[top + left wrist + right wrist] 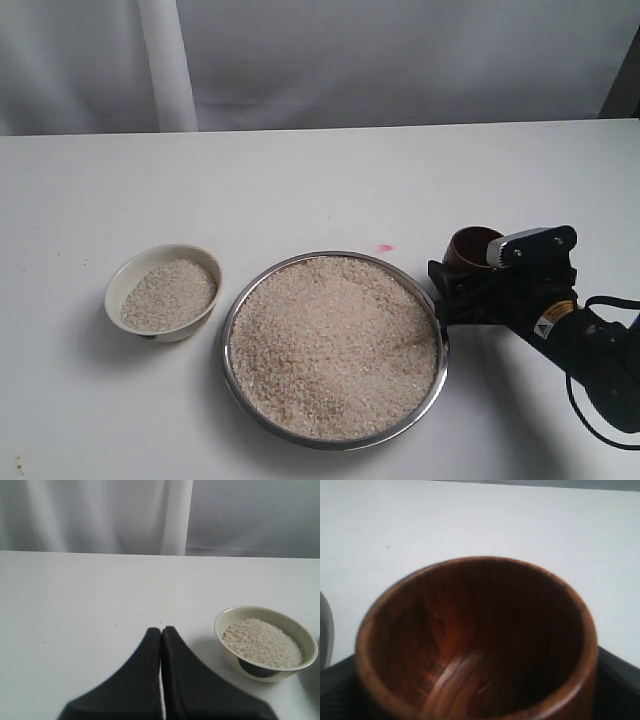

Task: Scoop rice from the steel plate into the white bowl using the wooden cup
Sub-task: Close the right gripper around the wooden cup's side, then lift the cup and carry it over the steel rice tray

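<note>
The wooden cup (470,246) is small and round, of reddish-brown polished wood with no handle. In the right wrist view the wooden cup (475,640) fills almost the whole picture. Its inside is dark, with lighter grain lines that curve along the bottom, and the rim is thick and smooth. Its mouth points up.

The cup sits between the 2 right fingers (455,285), which are black and press on its sides, so they grip it. From the wrist, the right fingers (335,685) show only as dark corners on each side of the cup, low on its wall. I cannot tell if the cup touches the tabletop (300,190) or hangs just above it.

The cup is just beside the right edge of the steel plate (232,320), outside the rim. The plate is filled with rice (335,345) in a wide, flat heap.

The white bowl (113,290) stands left of the plate, near it but apart, and it also holds rice. The left fingers (150,655) are closed on each other with nothing between them, well above the tabletop, near the white bowl (226,650) without touching it.
</note>
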Robot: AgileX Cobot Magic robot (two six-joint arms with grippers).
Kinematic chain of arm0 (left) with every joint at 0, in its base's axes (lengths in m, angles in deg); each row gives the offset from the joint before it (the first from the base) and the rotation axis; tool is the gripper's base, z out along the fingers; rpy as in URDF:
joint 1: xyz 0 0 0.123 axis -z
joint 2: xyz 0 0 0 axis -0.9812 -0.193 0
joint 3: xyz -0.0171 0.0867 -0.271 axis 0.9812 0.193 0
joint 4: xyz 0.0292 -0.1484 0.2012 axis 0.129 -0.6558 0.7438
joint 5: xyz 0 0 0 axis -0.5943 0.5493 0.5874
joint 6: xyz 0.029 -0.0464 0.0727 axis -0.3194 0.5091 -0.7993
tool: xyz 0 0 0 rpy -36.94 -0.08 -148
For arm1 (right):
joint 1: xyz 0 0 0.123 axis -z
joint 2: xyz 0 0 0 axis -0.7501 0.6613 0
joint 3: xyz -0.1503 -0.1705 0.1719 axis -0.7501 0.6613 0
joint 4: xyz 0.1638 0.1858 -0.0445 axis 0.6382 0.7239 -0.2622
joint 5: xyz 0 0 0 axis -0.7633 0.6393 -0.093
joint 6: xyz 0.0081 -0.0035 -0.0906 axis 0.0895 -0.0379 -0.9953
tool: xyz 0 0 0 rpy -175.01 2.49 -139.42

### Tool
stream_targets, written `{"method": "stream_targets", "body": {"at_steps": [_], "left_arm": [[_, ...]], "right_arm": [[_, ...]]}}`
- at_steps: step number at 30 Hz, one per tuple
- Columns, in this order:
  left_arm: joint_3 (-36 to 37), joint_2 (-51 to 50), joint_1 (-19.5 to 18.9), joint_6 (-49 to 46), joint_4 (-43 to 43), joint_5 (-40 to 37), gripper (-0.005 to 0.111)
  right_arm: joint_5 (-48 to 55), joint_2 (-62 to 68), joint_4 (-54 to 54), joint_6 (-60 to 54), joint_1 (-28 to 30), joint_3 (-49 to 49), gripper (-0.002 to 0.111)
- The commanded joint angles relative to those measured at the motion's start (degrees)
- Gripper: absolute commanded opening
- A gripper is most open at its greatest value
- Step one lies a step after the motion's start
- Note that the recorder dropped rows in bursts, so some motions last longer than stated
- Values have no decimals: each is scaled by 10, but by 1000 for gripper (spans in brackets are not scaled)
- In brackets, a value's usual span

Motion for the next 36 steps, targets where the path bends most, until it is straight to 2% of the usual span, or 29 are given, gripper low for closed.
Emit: {"method": "stream_targets", "body": {"at_steps": [1,10,11,14,23,34,36], "left_arm": [[-4,1,2,1,-3,6,0],[-4,1,2,1,-3,6,0],[-4,1,2,1,-3,6,0],[-4,1,2,1,-3,6,0],[-4,1,2,1,-3,6,0],[-4,1,2,1,-3,6,0],[-4,1,2,1,-3,6,0]], "right_arm": [[-7,0,-8,-4,-1,-1,49],[-7,-1,-14,-4,-1,-1,2],[-7,-3,-19,-2,-1,-1,0],[-7,-23,-36,0,-1,-1,0],[188,-169,-47,30,-1,-1,0],[481,-446,-90,26,-10,-6,0],[587,-485,-114,18,-33,-33,0]]}}
